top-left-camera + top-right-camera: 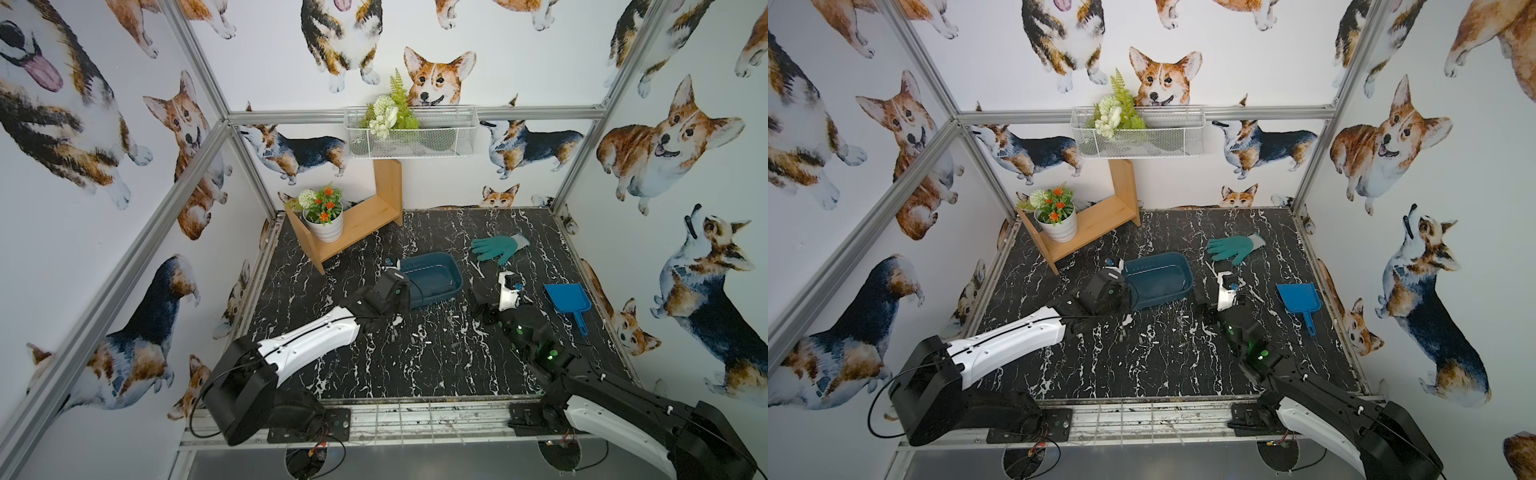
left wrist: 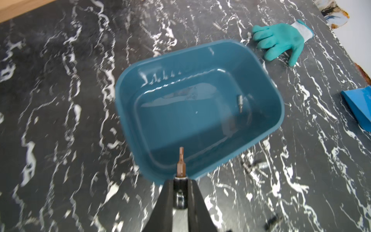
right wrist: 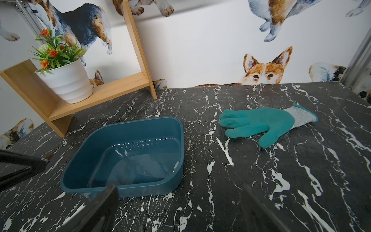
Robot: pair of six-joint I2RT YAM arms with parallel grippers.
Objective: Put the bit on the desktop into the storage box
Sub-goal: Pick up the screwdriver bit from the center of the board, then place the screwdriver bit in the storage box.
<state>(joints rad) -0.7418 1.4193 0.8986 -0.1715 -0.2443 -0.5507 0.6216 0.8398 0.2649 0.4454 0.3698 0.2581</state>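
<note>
A small brown hex screwdriver bit [image 2: 181,161] is pinched by its shank between the nearly closed jaws of the left gripper [image 2: 181,179], with its tip pointing outward. In the left wrist view it is held above the near edge of the dark teal storage box [image 2: 126,100], apparently just inside the rim. A second, silvery bit [image 2: 240,100] is seen lying on the box floor near one side wall. Several more loose bits [image 2: 255,170] are scattered on the black marble desktop [image 2: 60,100] just beside the box. The right gripper [image 3: 179,192] is held wide apart and empty, low over the desktop near the box. A teal work glove [image 2: 281,42] and a blue dustpan [image 2: 359,106] lie apart from the box. The risk is judged to lie in the release: so close to the rim, the bit could strike the edge and bounce outside, where it would be hard to find among the white veins. The light box could also be nudged by the gripper.
</note>
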